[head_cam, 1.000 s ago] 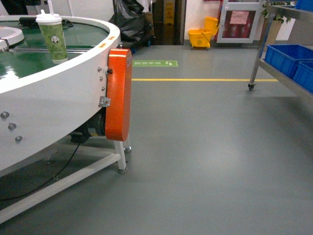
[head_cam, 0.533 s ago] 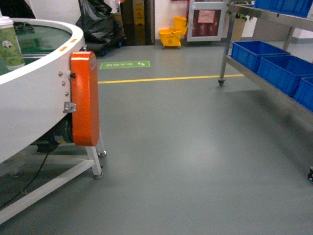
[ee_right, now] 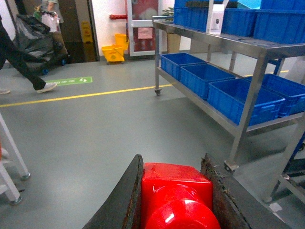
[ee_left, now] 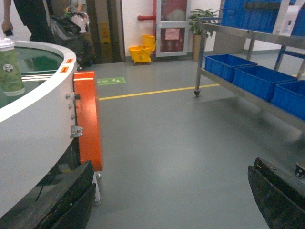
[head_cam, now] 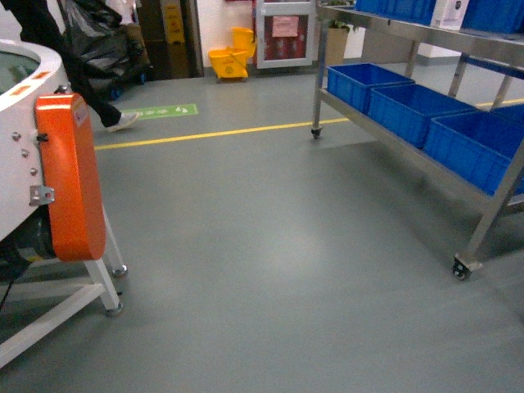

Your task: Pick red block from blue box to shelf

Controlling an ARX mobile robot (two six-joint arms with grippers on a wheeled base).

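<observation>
In the head view the shelf (head_cam: 409, 147) runs from 12 to 3 o'clock, with crates (head_cam: 409, 106) in a row on its lower tier and more on the tier above. A round table (head_cam: 16, 139) stands at 9 o'clock, a guard panel (head_cam: 70, 176) on its near side. A floor line (head_cam: 213, 133) crosses at 11 o'clock; beyond it, a mop bucket (head_cam: 229, 62) sits by the far wall. In the right wrist view the block (ee_right: 176, 195) sits between the gripper (ee_right: 174, 191) fingers at 6 o'clock.

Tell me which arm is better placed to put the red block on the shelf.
Right. Its gripper is shut on the red block, with the shelf ahead. The left gripper is open and empty.
</observation>
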